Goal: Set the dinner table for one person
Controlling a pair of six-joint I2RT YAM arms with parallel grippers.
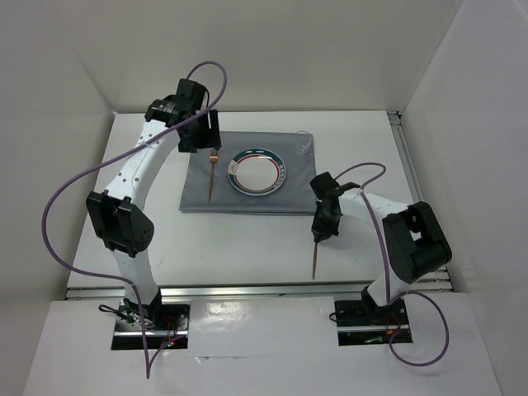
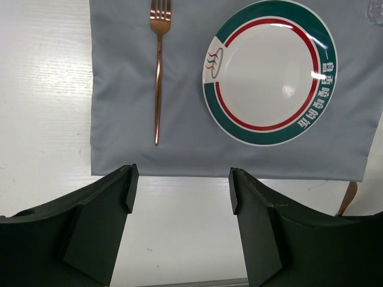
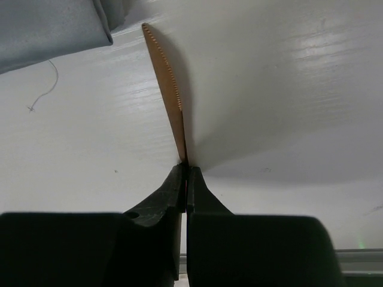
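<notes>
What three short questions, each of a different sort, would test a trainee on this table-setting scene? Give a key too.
1. True or false: the fork lies on the grey cloth, to the left of the plate.
2. Choose one: the right arm's jaws are shut on A) a spoon, B) a knife, C) nothing.
3. Fill the gap: the left arm's jaws stand ____, holding nothing.

Key: 1 true; 2 B; 3 open.
</notes>
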